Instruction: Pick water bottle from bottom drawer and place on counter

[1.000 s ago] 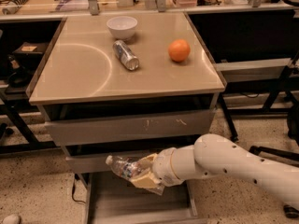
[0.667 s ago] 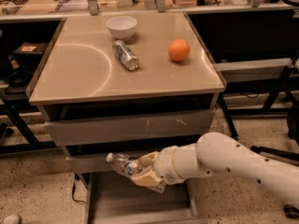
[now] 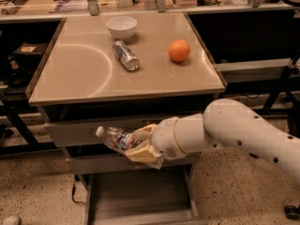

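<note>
Now | hand [image 3: 140, 145] clamped on small clear plastic water bottle [image 3: 112, 137], mid-body, cap free | hanging above shallow grey bottom drawer [image 3: 140, 197], clear for lift to glossy tan bench [image 3: 79, 74].

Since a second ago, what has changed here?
The hand has risen, carrying the water bottle up from just above the open bottom drawer to in front of the drawers above. It is still below the counter. Unchanged: the grip on the bottle, and the white bowl, silver can and orange on the counter.
</note>
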`<state>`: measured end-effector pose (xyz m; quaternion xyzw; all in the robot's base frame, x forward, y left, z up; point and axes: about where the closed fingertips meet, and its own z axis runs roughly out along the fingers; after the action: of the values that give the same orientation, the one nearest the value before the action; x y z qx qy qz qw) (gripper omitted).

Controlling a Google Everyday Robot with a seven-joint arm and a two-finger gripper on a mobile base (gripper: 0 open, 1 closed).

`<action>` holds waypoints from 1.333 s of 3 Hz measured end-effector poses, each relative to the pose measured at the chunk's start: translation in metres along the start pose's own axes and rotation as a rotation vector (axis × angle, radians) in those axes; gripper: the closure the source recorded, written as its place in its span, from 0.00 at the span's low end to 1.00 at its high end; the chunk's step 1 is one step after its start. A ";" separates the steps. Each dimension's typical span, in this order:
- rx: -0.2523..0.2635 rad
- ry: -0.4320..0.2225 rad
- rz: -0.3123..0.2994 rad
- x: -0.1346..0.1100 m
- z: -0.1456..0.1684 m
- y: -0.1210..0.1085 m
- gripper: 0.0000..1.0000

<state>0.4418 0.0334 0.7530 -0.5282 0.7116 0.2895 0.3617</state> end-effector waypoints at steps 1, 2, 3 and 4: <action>0.013 -0.004 -0.054 -0.041 -0.016 -0.007 1.00; 0.017 -0.007 -0.062 -0.047 -0.018 -0.008 1.00; 0.031 -0.002 -0.081 -0.059 -0.021 -0.014 1.00; 0.048 -0.024 -0.128 -0.098 -0.025 -0.033 1.00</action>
<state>0.4855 0.0570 0.8466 -0.5600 0.6788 0.2549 0.4007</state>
